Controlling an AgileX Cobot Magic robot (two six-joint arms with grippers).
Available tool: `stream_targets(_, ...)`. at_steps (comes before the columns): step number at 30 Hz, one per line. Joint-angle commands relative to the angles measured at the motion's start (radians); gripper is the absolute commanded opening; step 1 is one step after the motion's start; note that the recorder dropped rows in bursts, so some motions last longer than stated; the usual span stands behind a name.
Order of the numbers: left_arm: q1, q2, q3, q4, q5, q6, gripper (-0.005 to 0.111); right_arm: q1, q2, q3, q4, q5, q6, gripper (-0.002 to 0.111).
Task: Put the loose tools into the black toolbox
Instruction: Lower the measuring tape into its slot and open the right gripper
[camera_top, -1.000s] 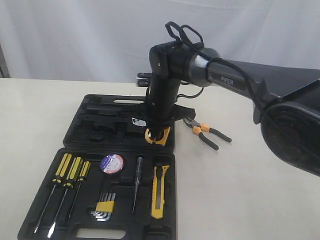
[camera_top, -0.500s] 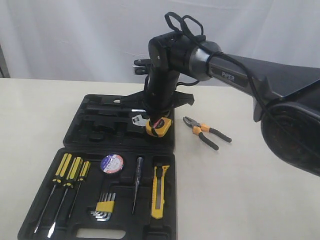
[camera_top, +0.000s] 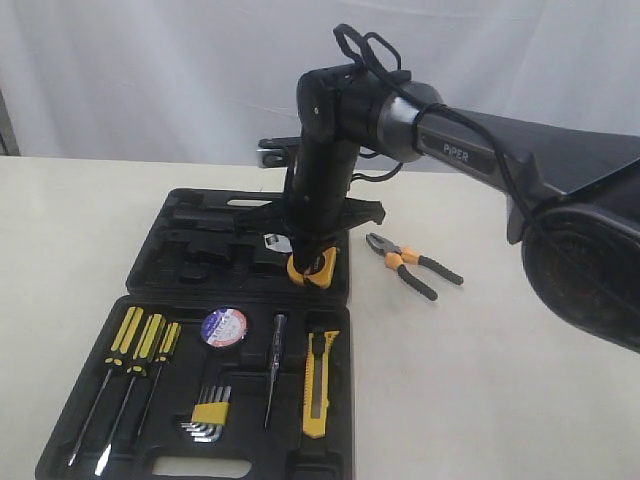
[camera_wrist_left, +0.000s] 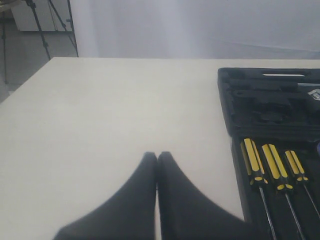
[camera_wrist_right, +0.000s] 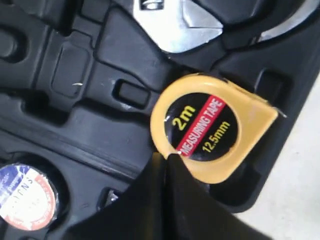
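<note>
Tape measure (camera_wrist_right: 210, 127) lies beside toolbox (camera_wrist_right: 90, 115) edge.

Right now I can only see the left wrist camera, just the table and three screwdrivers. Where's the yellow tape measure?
Observer: The yellow tape measure sits in the black toolbox, in the half without the screwdrivers, near its right edge.
Operator: Is the right gripper holding it?
Observer: It doesn't look so. The right gripper is shut, with its tips at the measure's rim.
Operator: Is any tool outside the box?
Observer: Yes, the pliers lie on the table, right of the toolbox.
</note>
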Motion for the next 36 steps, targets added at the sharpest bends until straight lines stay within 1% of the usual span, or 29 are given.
stream_targets(1,-0.005,-0.001,0.003,-0.008,-0.008,-0.004,0.000,-0.002,-0.007,-0.006,0.013,0.005,-0.025,0.000)
stream_targets(3,-0.005,-0.001,0.003,-0.008,-0.008,-0.004,0.000,-0.002,-0.007,-0.006,0.013,0.011,-0.032,0.001)
stream_targets(5,-0.005,-0.001,0.003,-0.008,-0.008,-0.004,0.000,-0.002,-0.007,-0.006,0.013,0.011,-0.032,0.010)
stream_targets(8,-0.005,-0.001,0.003,-0.008,-0.008,-0.004,0.000,-0.002,-0.007,-0.006,0.013,0.011,-0.034,0.035)
stream_targets(10,-0.005,-0.001,0.003,-0.008,-0.008,-0.004,0.000,-0.002,-0.007,-0.006,0.013,0.013,-0.034,0.057)
stream_targets(11,-0.005,-0.001,0.003,-0.008,-0.008,-0.004,0.000,-0.002,-0.007,-0.006,0.013,0.013,-0.034,0.065)
stream_targets(12,-0.005,-0.001,0.003,-0.008,-0.008,-0.004,0.000,-0.002,-0.007,-0.006,0.013,0.015,-0.034,0.072)
stream_targets(13,-0.005,-0.001,0.003,-0.008,-0.008,-0.004,0.000,-0.002,-0.007,-0.006,0.013,0.015,-0.034,0.075)
stream_targets(15,-0.005,-0.001,0.003,-0.008,-0.008,-0.004,0.000,-0.002,-0.007,-0.006,0.010,0.005,-0.034,0.071)
stream_targets(17,-0.005,-0.001,0.003,-0.008,-0.008,-0.004,0.000,-0.002,-0.007,-0.006,0.001,-0.014,-0.034,0.061)
stream_targets(20,-0.005,-0.001,0.003,-0.008,-0.008,-0.004,0.000,-0.002,-0.007,-0.006,-0.014,-0.037,-0.034,0.034)
stream_targets(22,-0.005,-0.001,0.003,-0.008,-0.008,-0.004,0.000,-0.002,-0.007,-0.006,-0.036,-0.056,-0.034,0.008)
stream_targets(23,-0.005,-0.001,0.003,-0.008,-0.008,-0.004,0.000,-0.002,-0.007,-0.006,-0.053,-0.067,-0.021,0.000)
stream_targets(28,-0.005,-0.001,0.003,-0.008,-0.008,-0.004,0.000,-0.002,-0.007,-0.006,-0.148,-0.087,0.029,-0.001)
stream_targets(36,-0.005,-0.001,0.003,-0.008,-0.008,-0.004,0.000,-0.028,0.012,-0.006,-0.171,-0.166,0.025,-0.001)
